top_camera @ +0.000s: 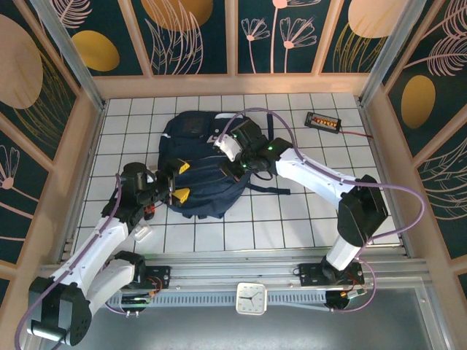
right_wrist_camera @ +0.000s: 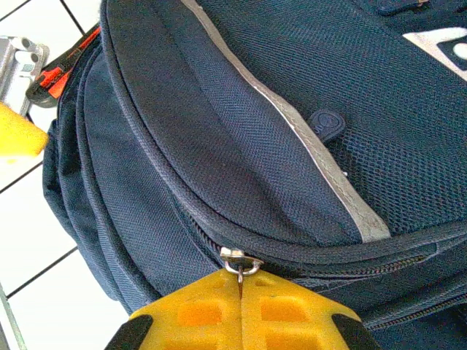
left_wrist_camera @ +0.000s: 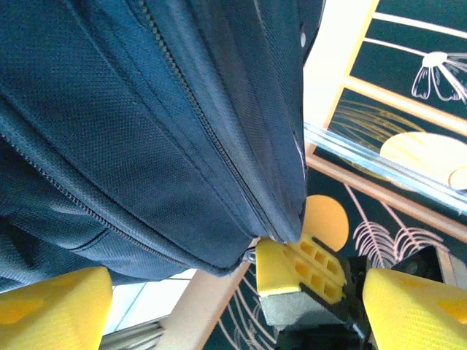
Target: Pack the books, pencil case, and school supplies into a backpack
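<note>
Right jaws (closed) on backpack's (right_wrist_camera: 219, 146) zipper-pull (right_wrist_camera: 241, 263)

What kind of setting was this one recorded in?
Probably a staged robot test booth: white gridded tabletop, dark wall panels painted with gold leaves, a metal mounting rail along the near edge.

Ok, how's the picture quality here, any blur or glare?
Top view: even light, sharp, soft shadows by the backpack. Left wrist: fabric sharp, yellow fingers blurred, pale post washed out. Right wrist: weave and zipper pull crisp, tiles bright.
</note>
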You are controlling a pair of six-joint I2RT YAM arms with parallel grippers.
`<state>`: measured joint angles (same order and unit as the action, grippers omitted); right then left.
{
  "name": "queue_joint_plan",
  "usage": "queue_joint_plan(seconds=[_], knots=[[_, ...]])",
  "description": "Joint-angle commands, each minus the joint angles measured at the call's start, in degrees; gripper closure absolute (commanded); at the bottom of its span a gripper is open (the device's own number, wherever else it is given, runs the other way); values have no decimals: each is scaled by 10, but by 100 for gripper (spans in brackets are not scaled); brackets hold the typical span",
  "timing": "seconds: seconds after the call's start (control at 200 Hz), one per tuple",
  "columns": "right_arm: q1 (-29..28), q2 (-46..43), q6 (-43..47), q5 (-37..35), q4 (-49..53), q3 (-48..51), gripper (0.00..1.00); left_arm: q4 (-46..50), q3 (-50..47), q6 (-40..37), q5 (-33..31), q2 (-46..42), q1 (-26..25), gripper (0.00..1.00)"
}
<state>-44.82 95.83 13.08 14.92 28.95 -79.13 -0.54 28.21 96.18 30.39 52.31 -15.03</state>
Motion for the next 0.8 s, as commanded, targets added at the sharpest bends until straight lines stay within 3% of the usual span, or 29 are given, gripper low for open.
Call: queue_joint_plan(seconds=[0.0,0.32,0.52,0.686,0.796], knots=[[-14,4,-10,12,-29,-29,100,-46,-15,25,-2,15,-4,15],[-27,13,-19,9,-29,-41,100,-72,-15,26,3,60,-8,18],[-34,16,-24,9,-25,-49,100,-84,-26,18,-15,78,-9,25],[-41,16,-27,12,-23,-43,100,-81,-24,3,-31,83,-9,45],[-41,12,-25,8,-23,-35,100,-75,-31,-10,-36,79,-9,72]])
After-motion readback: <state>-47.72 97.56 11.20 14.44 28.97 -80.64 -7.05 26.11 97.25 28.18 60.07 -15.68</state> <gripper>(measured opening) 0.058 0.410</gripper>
